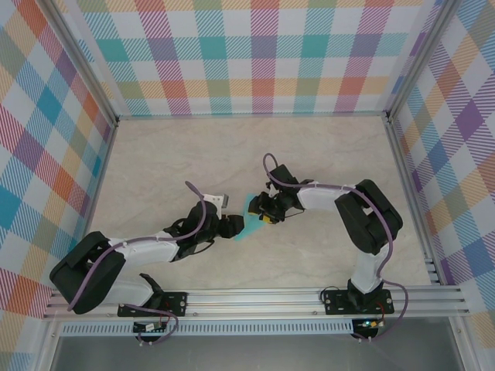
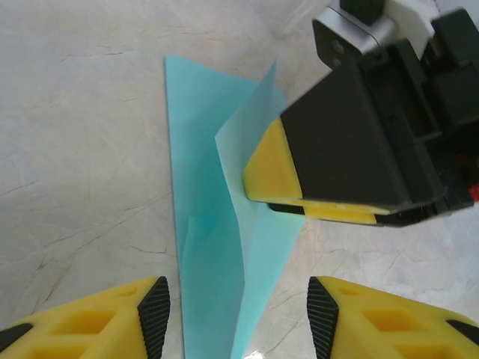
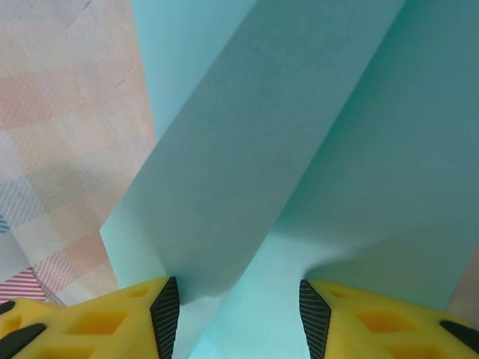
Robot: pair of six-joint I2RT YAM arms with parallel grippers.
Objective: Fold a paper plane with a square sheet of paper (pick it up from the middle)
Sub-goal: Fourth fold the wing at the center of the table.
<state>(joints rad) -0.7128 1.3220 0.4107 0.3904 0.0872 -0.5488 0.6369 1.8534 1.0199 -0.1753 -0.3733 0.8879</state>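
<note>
Marble-patterned table (image 1: 325, 154), plaid walls (image 1: 263, 54) on three sides, well apart from the work

Top view: the square sheet of paper (image 1: 249, 222), already creased into a narrow turquoise wedge, lies mid-table between both arms. My left gripper (image 1: 232, 226) is at its 9 o'clock and my right gripper (image 1: 268, 209) at its 1 o'clock, both hard up against it. The two heads are near each other. Bare table runs toward 12 and 6.

Left wrist view: the left gripper (image 2: 238, 314) has its pads standing wide apart, nothing clamped. The sheet (image 2: 206, 247) runs between them with its long axis 12 to 6. One layer is flat on the table, and a flap on the 3 o'clock side is lifted. The right gripper (image 2: 296, 196) comes in from 2 o'clock, a yellow fingertip on that flap.

Right wrist view: the right gripper (image 3: 239, 310) also has its pads apart. The sheet (image 3: 247, 149) rises between them as a slanted flap. Its edge is just beside the 9 o'clock pad and not pinched, as far as I can tell.

Judgement: neither arm is nearer, since both straddle the sheet. Any next crease should run along that 12-to-6 axis. The risk is the fingers fouling each other, not the walls
</note>
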